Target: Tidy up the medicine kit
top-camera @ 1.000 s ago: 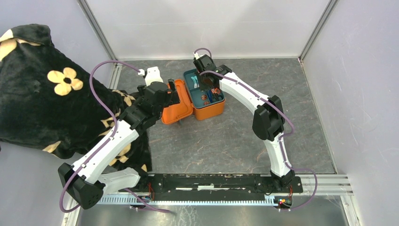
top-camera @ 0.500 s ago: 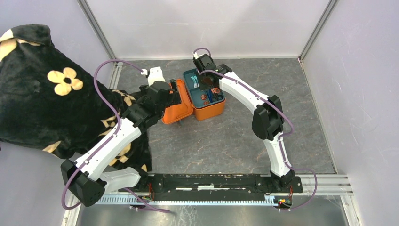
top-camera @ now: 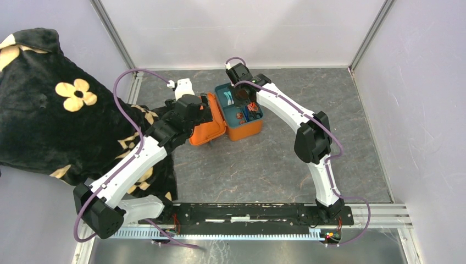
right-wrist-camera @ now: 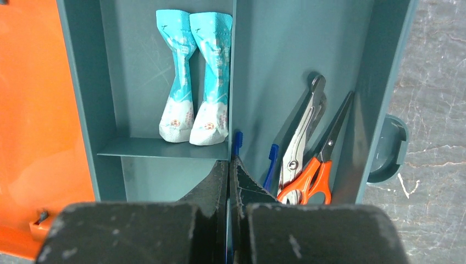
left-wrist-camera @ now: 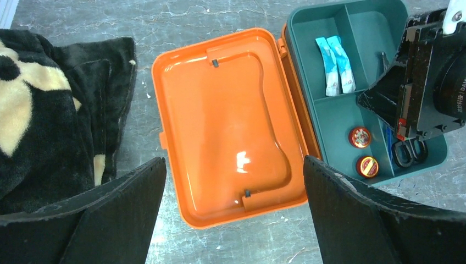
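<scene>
Medicine kit (top-camera: 244, 132), open, toward the far edge of the tabletop (top-camera: 264, 165), left of centre; its orange lid (left-wrist-camera: 225, 132) lies flat beside the teal tray (left-wrist-camera: 329, 118). We find the left gripper (left-wrist-camera: 233, 162) above the lid, jaws wide apart and holding nothing. The right gripper (right-wrist-camera: 229, 165), jaws pressed together, sits at the tray divider between two teal sachets (right-wrist-camera: 195, 77) and orange-handled scissors (right-wrist-camera: 308, 170)
</scene>
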